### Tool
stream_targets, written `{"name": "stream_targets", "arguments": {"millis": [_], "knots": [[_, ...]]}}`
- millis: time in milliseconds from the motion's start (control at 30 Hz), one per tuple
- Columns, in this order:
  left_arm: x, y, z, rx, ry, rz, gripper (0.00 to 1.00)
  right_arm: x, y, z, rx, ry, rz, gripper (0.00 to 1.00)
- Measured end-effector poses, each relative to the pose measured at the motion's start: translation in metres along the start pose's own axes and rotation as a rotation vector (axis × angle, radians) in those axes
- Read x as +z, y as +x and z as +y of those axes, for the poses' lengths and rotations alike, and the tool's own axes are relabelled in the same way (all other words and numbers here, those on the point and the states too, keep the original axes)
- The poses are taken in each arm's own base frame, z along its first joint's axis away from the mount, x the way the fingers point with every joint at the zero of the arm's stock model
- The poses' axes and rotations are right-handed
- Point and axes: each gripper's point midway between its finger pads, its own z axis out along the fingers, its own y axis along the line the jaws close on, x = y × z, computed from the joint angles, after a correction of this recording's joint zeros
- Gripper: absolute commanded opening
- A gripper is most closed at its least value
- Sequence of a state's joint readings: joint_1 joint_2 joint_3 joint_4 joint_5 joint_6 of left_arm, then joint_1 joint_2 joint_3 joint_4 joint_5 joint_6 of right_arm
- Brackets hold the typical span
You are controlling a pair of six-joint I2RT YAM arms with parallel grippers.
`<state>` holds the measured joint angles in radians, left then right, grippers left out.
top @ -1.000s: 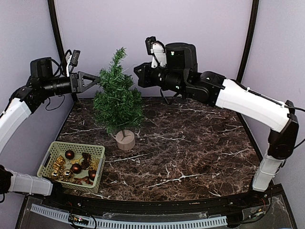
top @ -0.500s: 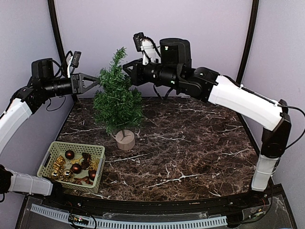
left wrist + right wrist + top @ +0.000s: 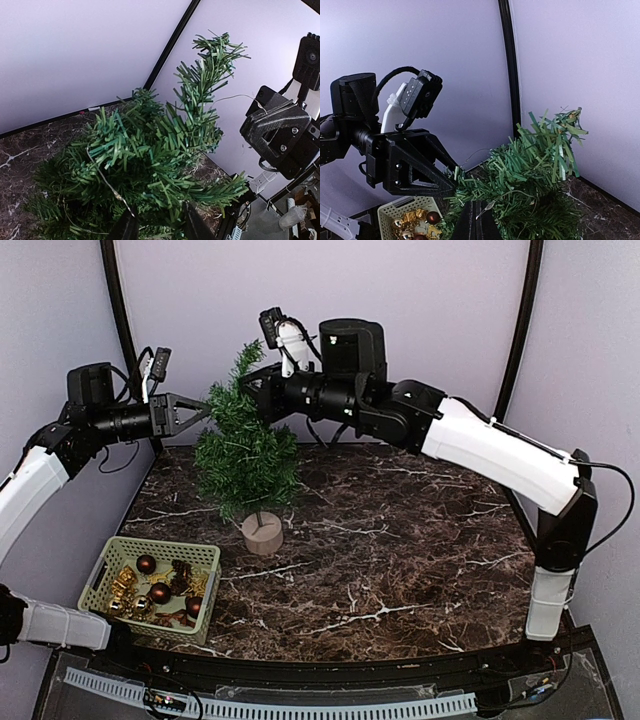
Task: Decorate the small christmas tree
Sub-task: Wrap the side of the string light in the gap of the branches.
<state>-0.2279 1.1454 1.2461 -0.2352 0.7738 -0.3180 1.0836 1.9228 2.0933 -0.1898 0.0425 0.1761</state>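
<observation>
Tree [image 3: 246, 455]: just in front of both grippers.
Left gripper [image 3: 204, 406]: fingers apart, needles between; cannot tell if squeezing.
Right gripper [image 3: 477, 212]: fingers together.

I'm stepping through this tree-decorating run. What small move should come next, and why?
Probably close the left gripper on the thin wire. Its jaws stand apart among the small christmas tree's upper needles, with the wire running down between them. The right gripper is shut at the opposite side, so pinning the wire here would likely anchor it.
</observation>
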Motion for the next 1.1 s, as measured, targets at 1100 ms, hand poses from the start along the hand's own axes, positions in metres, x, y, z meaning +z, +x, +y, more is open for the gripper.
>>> {"name": "stream_targets", "arguments": {"millis": [1100], "knots": [[0.007,-0.031,0.064,0.022,-0.182,-0.089,0.21,-0.030,0.051,-0.038,0.130,0.168,0.090,0.00]]}}
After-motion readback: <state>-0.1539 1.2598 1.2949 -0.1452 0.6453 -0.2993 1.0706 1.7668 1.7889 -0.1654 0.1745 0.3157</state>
